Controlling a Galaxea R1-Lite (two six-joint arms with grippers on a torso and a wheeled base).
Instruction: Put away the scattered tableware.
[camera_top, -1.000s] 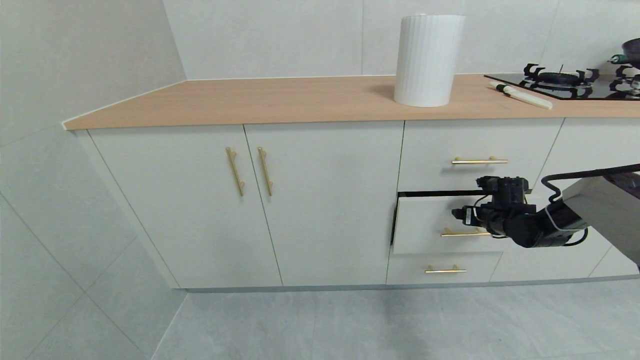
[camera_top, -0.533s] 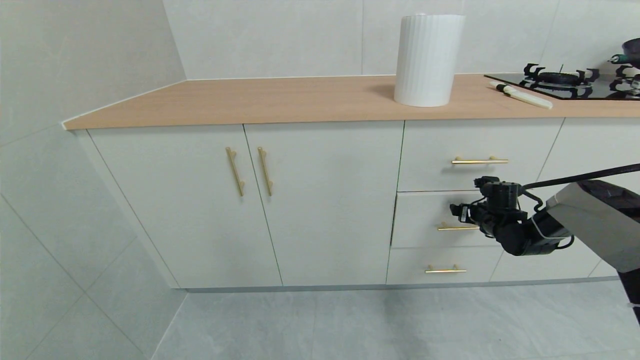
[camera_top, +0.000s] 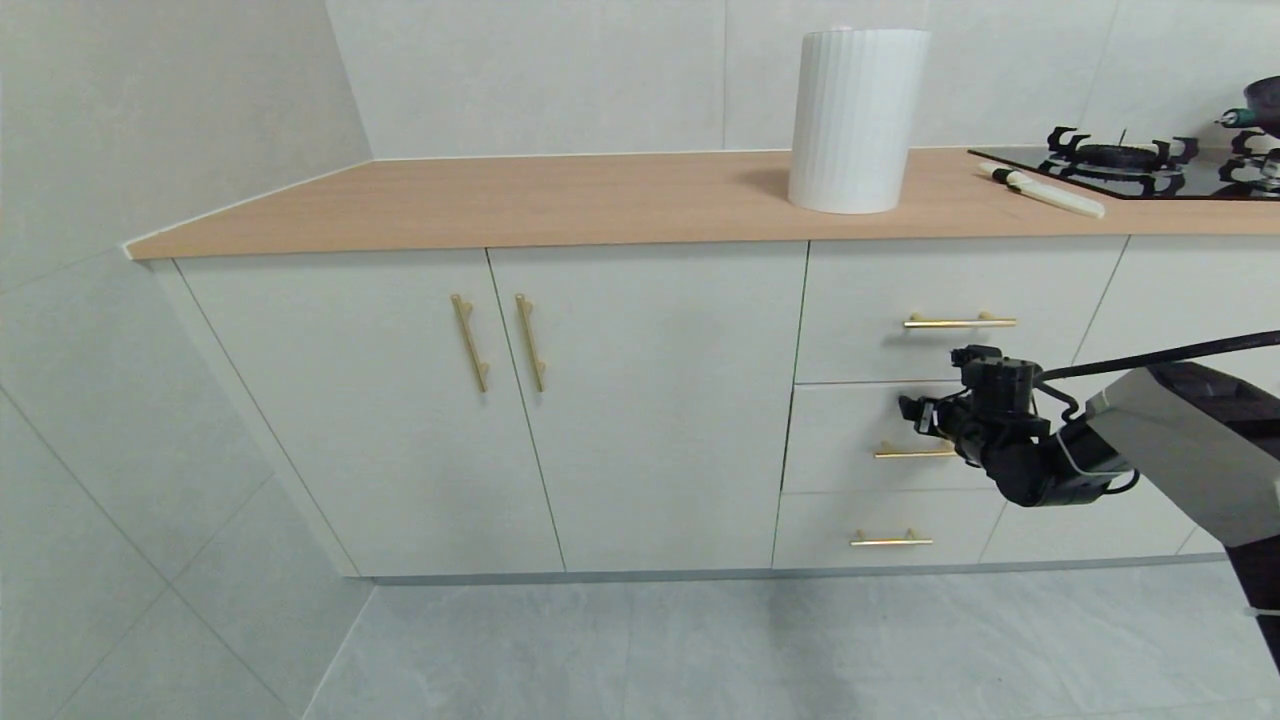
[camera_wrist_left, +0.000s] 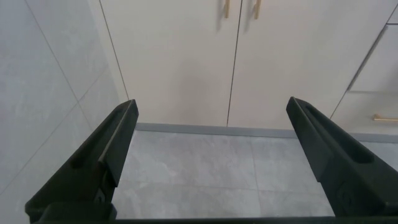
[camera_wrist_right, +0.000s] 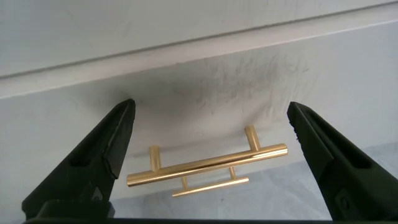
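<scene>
Right claw (camera_top: 915, 420): spread wide and holding nothing, right in front of the middle drawer (camera_top: 850, 420)!
Bar handle (camera_wrist_right: 208, 165): gold, lying level in the gap between my two fingers (camera_wrist_right: 102, 155), touching neither. I'd say I'm squared up here because that bar is the one way to work this drawer.
Middle drawer, state: shut flush with its neighbours.
Left claw (camera_wrist_left: 211, 155): wide too and empty, hanging low on the left and looking at the floor (camera_wrist_left: 186, 174) and the foot of the cabinet doors (camera_wrist_left: 180, 56). Parked out of the way, by my reckoning.
Utensil (camera_top: 1045, 192): here's the tableware! It's pale, knife-like and flat on the desk (camera_top: 500, 200), far right at the near-left corner of the hob (camera_top: 1130, 165), up above my right claw and well apart from it.
Canister (camera_top: 858, 120): white and ribbed, upright on the desk just left of the utensil.
Count, tableware: one piece that I can make out.
Count, drawers: three in a stack, each with one level handle.
Count, doors: two, each with one upright handle.
Count, claws: two, both wide.
</scene>
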